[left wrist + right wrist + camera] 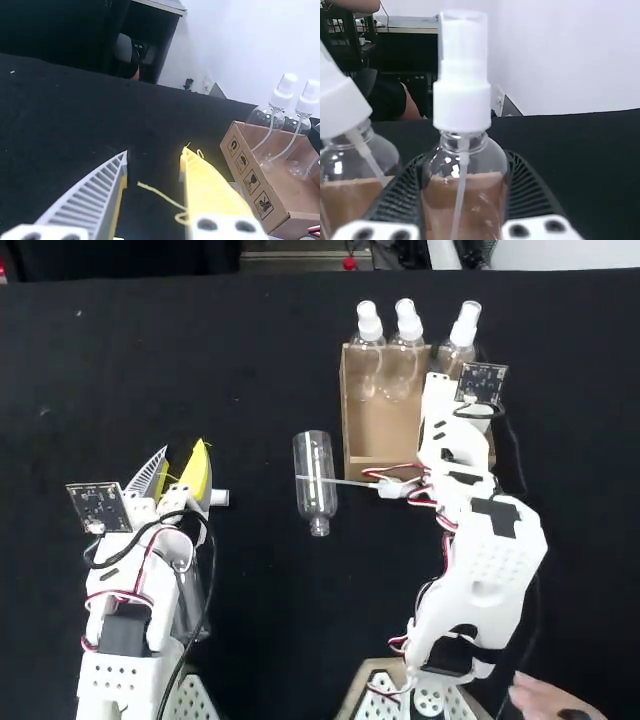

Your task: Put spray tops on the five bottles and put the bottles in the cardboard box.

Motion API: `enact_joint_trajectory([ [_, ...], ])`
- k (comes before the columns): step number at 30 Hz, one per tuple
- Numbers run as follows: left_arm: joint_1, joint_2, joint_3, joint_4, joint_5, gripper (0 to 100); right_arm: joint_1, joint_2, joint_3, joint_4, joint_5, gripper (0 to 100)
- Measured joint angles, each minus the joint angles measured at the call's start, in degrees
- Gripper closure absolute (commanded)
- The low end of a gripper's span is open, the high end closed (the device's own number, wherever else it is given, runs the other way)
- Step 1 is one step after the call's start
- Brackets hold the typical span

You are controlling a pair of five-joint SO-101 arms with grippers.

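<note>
The cardboard box [378,440] stands right of the table's middle. Two clear bottles with white spray tops [369,340] [407,336] stand at its far side. A third capped bottle [463,340] is at the box's far right corner, and my right gripper [452,370] is shut on that bottle [462,150], with a dark finger on each side. An uncapped bottle [315,480] lies left of the box. A loose spray top [392,487] lies beside it, its tube across the bottle. My left gripper [180,452] hangs open and empty at the front left [155,152].
A small white piece [217,497] lies just right of the left gripper. Something clear lies under the left arm [188,595]. The black table [200,360] runs wide to the far left. In the left wrist view the box [260,180] sits off to one side.
</note>
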Motion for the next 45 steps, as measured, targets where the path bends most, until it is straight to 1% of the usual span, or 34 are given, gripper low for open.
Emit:
enact_joint_trajectory([
  [7,0.0,0.0,0.0,0.0,-0.09,83,-0.7,0.0,-4.04,6.68,0.0,98.2],
  [30,0.0,0.0,0.0,0.0,-0.44,83,-0.79,0.35,-4.22,6.68,0.0,98.2],
  [45,0.0,0.0,0.0,0.0,-0.44,83,-0.79,6.07,-11.34,6.68,0.0,98.6],
])
